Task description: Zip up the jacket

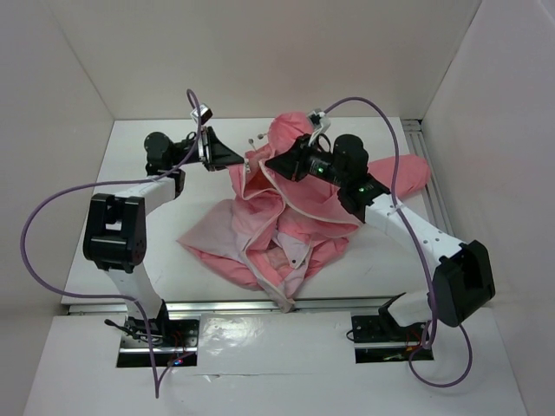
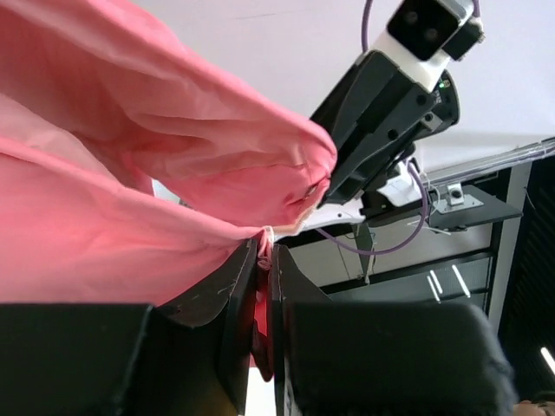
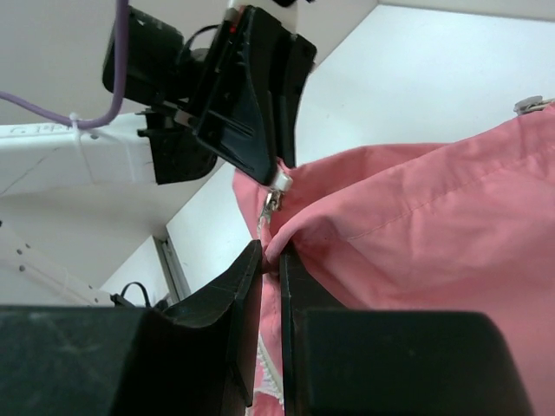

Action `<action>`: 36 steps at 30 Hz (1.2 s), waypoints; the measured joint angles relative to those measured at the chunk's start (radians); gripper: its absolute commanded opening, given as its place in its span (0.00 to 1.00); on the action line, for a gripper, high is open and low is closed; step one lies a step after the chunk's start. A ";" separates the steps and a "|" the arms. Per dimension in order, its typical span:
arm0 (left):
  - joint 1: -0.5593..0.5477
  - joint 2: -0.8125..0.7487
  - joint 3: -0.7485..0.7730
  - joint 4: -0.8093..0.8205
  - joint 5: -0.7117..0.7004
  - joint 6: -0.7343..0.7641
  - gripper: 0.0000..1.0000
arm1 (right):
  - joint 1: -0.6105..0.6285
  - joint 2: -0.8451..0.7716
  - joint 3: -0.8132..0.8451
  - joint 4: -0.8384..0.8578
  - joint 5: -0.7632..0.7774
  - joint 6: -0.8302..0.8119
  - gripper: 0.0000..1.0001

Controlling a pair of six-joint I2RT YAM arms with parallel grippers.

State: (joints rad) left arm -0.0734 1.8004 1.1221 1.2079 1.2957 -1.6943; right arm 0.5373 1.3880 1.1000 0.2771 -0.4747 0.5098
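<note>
1. Your left hand (image 2: 264, 251) pinches thin salmon-pink fabric of the jacket (image 1: 295, 217), jaws narrow.
2. Your right hand (image 3: 270, 260) clamps a smooth fold likewise.
3. The jacket lies rumpled on the tabletop (image 1: 373, 269), pale lining (image 1: 260, 227) showing.

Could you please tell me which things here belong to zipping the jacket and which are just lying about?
For the job: jacket, zipper pull, left gripper, right gripper, both pinching its fabric.
Just there: purple cables, table-edge rail.

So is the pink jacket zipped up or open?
Open. From above, the jacket lies with its front flaps spread apart, the pale lining showing between them, and the zipper edges not joined.
</note>
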 measured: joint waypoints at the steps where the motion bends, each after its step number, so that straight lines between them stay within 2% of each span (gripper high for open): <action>1: 0.000 0.005 -0.004 0.001 0.000 -0.017 0.00 | 0.002 -0.001 -0.008 0.000 0.004 0.001 0.00; 10: -0.014 0.004 -0.006 0.061 -0.008 -0.095 0.00 | -0.009 -0.018 -0.125 0.030 0.013 0.077 0.00; 36: -0.040 0.004 0.043 0.078 -0.004 -0.146 0.00 | -0.045 0.034 -0.128 0.275 -0.122 0.197 0.00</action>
State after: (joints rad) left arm -0.1139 1.8042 1.1656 1.2861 1.2919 -1.8404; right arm 0.4919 1.4220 0.9722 0.5526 -0.5972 0.7067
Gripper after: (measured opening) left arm 0.227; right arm 0.166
